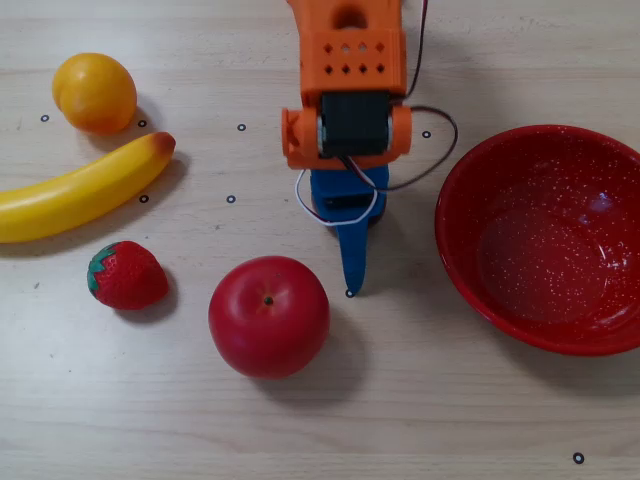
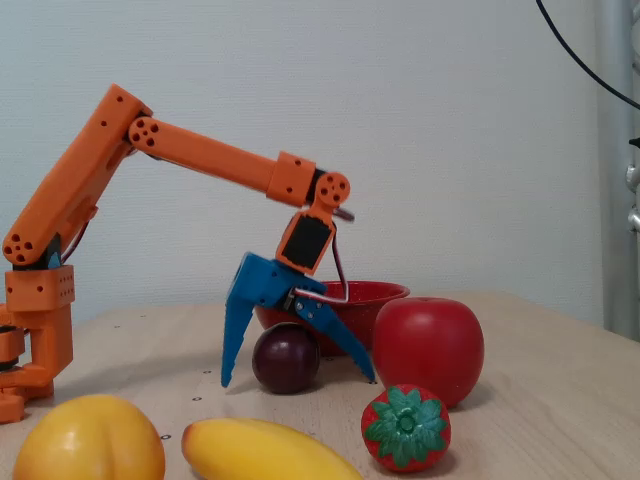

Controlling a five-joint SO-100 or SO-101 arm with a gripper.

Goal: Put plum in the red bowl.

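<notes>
Plum (image 2: 286,358) on table, not yet lifted. Gripper (image 2: 296,380) spread wide, fingers straddling plum, tips near tabletop. Red bowl (image 1: 545,237) empty, well apart to right in overhead view. Remaining: close, lift, carry, release.

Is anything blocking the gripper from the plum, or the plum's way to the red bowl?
Nothing visible. In the fixed view the open gripper straddles the plum, one finger on each side. In the overhead view bare table lies between the gripper and the red bowl; the apple sits off that line.
</notes>
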